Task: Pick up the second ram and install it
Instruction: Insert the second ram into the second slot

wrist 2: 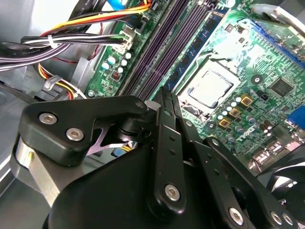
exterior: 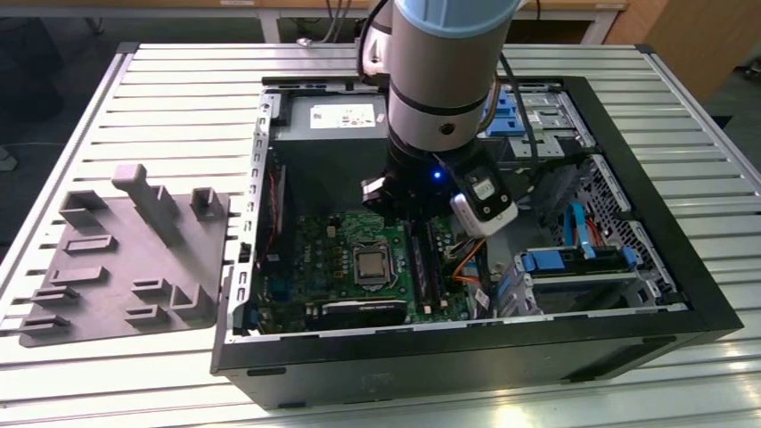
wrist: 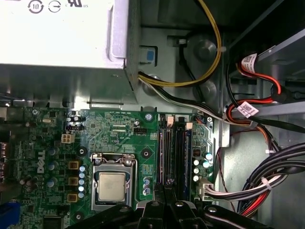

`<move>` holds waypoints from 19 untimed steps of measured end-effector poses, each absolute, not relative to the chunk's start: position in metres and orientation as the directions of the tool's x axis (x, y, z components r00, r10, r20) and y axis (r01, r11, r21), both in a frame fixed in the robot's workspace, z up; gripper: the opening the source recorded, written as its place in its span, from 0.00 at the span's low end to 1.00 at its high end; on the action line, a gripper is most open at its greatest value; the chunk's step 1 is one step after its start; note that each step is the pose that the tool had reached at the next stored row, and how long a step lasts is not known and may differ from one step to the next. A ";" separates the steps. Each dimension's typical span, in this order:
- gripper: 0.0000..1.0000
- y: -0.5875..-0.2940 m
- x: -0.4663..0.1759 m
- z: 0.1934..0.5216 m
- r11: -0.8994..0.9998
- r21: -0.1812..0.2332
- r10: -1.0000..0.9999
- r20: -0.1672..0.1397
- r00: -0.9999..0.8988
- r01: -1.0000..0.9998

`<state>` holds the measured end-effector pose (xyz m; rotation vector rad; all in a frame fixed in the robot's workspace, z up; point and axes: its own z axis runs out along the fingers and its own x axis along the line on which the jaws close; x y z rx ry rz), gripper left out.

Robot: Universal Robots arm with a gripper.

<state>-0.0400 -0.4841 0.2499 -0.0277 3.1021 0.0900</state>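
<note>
My gripper (wrist 2: 164,94) hangs inside the open computer case (exterior: 666,294), over the green motherboard (exterior: 327,241). Its fingers are shut together with nothing visible between them. The tips sit just above one end of the row of long dark memory slots (wrist: 175,145), beside the CPU socket (wrist: 111,185). In the exterior view the gripper (exterior: 408,218) is low over those slots (exterior: 423,263). A thin dark strip stands on edge in the slot row (wrist 2: 164,45). I cannot tell whether it is the second ram or a bare socket.
A silver power supply (wrist: 62,33) lies close behind the slots. Bundles of coloured cables (wrist: 267,176) and drive bays (exterior: 576,263) crowd the side beyond the slots. Outside the case, a grey moulded tray (exterior: 125,259) lies on the slatted table (exterior: 178,98) at the exterior view's left.
</note>
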 end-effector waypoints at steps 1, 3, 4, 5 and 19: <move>0.12 -0.485 -0.040 0.250 0.998 0.058 -0.017 -0.039 -0.999 -0.019; 0.12 -0.485 -0.040 0.249 0.998 0.058 -0.017 -0.039 -0.999 -0.019; 0.12 -0.485 -0.040 0.249 0.998 0.058 -0.017 -0.039 -0.999 -0.019; 0.12 -0.485 -0.040 0.249 0.998 0.058 -0.017 -0.039 -0.999 -0.019; 0.12 -0.486 -0.037 0.243 0.998 0.058 -0.011 -0.039 -0.999 -0.014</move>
